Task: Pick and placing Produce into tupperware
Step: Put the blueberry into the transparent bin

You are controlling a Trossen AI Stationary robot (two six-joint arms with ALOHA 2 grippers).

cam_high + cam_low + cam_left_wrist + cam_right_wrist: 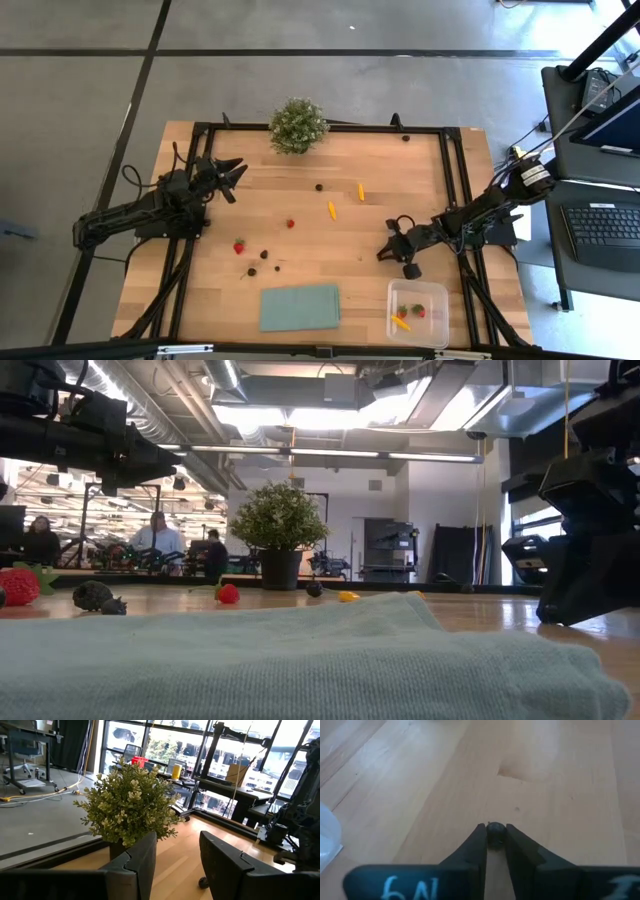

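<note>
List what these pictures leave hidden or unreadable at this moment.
- Tupperware: absent from the low view, where the green cloth fills the foreground; only a corner edge shows in the right wrist view.
- Berry pinched in the right gripper: high view, lost against the dark fingers.
- Whether that berry is lifted or on the table: unclear in any view.
- Left gripper: open, empty; low view shows the arm and fingers.
</note>
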